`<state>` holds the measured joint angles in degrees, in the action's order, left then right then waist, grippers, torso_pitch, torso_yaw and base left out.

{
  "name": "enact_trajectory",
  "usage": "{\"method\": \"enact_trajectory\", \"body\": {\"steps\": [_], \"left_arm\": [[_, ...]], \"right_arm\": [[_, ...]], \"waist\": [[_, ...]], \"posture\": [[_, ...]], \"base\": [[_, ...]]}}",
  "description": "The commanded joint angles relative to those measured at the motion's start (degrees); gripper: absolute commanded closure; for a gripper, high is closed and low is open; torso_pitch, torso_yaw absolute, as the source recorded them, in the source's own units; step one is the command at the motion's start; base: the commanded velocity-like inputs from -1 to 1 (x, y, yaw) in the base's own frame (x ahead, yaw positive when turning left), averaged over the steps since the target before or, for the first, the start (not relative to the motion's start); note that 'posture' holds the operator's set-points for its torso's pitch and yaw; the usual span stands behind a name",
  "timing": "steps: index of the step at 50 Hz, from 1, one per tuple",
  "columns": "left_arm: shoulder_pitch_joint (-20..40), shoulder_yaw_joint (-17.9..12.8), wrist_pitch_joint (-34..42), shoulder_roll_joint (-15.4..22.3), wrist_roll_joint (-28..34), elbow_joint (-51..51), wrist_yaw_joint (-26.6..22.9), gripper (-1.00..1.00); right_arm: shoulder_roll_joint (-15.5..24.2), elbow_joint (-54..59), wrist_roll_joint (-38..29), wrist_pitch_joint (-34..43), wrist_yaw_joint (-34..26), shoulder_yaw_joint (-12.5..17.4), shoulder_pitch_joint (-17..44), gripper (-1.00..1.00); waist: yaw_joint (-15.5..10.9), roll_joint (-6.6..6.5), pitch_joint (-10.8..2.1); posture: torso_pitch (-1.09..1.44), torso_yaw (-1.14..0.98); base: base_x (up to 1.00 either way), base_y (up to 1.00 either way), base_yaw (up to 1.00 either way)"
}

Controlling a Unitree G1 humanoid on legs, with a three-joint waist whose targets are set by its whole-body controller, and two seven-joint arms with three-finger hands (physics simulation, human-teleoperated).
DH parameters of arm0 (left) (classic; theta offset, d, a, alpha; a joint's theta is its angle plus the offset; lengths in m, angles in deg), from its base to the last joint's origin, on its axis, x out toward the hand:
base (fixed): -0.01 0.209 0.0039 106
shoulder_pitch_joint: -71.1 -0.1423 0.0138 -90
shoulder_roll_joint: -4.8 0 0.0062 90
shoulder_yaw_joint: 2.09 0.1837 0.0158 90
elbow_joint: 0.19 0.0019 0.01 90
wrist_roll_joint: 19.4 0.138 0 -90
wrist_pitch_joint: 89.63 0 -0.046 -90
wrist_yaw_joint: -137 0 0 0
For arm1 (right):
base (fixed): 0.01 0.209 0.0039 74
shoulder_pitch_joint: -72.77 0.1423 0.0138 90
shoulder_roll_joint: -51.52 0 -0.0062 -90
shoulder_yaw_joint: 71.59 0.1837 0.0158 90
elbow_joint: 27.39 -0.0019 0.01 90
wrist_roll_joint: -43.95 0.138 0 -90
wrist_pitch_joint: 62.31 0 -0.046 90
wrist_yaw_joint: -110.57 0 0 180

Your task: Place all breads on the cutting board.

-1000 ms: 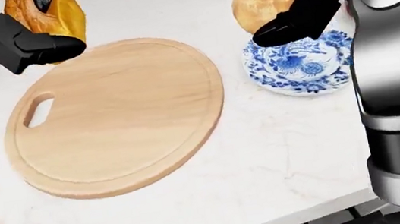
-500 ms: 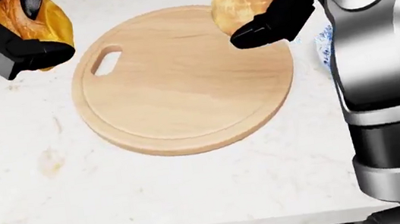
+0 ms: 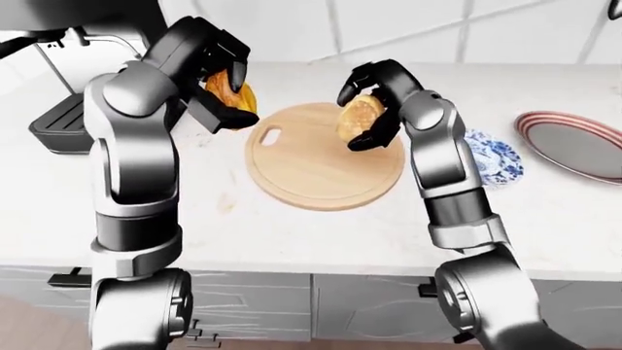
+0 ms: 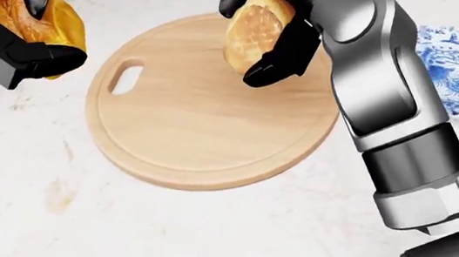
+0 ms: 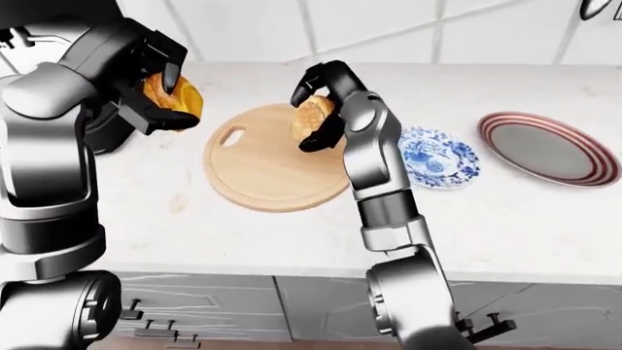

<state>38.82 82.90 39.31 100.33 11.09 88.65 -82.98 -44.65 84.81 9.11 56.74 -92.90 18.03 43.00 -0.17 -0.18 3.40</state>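
In the left-eye view, your right robot hand (image 3: 374, 98) is clenched around a pale bun (image 3: 358, 119), held in the air over the upper right part of the board (image 3: 311, 175). Your left robot hand (image 3: 219, 80) grips a golden bread (image 3: 233, 95) above the counter (image 3: 292, 233), just off the board's upper left edge, near its handle hole. Nothing lies on the board yet.

In the head view, the bun (image 4: 255, 31) stands nearly on edge in the right robot hand (image 4: 274, 27), its flat face turned toward the view's left, with board (image 4: 187, 140) directly beneath it. So the drop is straight down, and I'd judge this hand the one ready to release first. The golden bread (image 4: 46, 22) in the left robot hand (image 4: 22, 45) sits at the view's top left, beside the board and not over it; the board lies to its right and lower in the view, so it needs carrying inward before letting go.

In the right-eye view, a blue plate (image 5: 440, 159) and a striped plate (image 5: 549, 148) rest on the counter to the board's right, both bare and well clear of the right arm's path.
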Motion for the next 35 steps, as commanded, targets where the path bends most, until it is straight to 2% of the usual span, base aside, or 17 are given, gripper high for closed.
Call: {"method": "enact_trajectory", "body": {"steps": [1, 8, 10, 15, 18, 21, 30, 35], "left_arm": [[2.6, -1.1, -1.7, 0.8, 0.1, -2.3, 1.2, 1.0], [2.8, -1.1, -1.7, 0.8, 0.1, -2.2, 1.2, 1.0], [2.9, -1.1, -1.5, 0.9, 0.1, -2.3, 1.1, 1.0], [2.9, -1.1, -1.2, 0.9, 0.2, -2.7, 0.9, 1.0], [3.2, -1.1, -1.1, 1.0, 0.3, -2.7, 0.8, 1.0], [3.0, -1.0, -1.3, 0.9, 0.3, -2.7, 0.9, 1.0], [2.9, -0.9, -1.4, 0.6, 0.4, -2.6, 1.0, 1.0], [2.9, -0.9, -1.4, 0.5, 0.4, -2.5, 1.0, 1.0]], "right_arm": [[0.3, -2.4, -1.1, -2.0, 0.7, 0.3, 2.4, 1.0], [-0.6, -3.0, -3.2, -2.4, -0.4, -0.1, 1.3, 1.0], [-0.9, -3.3, -3.6, -2.5, -0.8, -0.2, 0.9, 0.94], [-1.2, -4.0, -4.6, -2.7, -2.1, -0.3, -0.2, 0.7], [-1.4, -4.6, -5.3, -2.9, -3.0, -0.5, -1.0, 0.47], [-1.6, -4.4, -5.7, -3.5, -3.4, -0.5, -1.6, 0.33], [-1.7, -5.5, -6.9, -3.9, -5.4, -0.5, -2.9, 0.0], [-1.7, -7.2, -7.8, -3.4, -7.5, -0.7, -3.9, -0.41]], "waist": [[0.0, -0.17, -2.31], [0.0, -0.14, -2.22], [0.0, -0.12, -2.18], [0.0, -0.1, -2.16], [0.0, -0.08, -2.14], [0.0, -0.07, -2.12], [-0.1, -0.07, -2.23], [0.0, -0.07, -2.29]], "posture": [[0.0, 0.0], [0.0, 0.0], [0.0, 0.0], [0.0, 0.0], [0.0, 0.0], [0.0, 0.0], [0.0, 0.0], [0.0, 0.0]], "base": [[0.0, 0.0, 0.0], [0.0, 0.0, 0.0], [0.0, 0.0, 0.0], [0.0, 0.0, 0.0], [0.0, 0.0, 0.0], [0.0, 0.0, 0.0], [0.0, 0.0, 0.0], [0.0, 0.0, 0.0]]}}
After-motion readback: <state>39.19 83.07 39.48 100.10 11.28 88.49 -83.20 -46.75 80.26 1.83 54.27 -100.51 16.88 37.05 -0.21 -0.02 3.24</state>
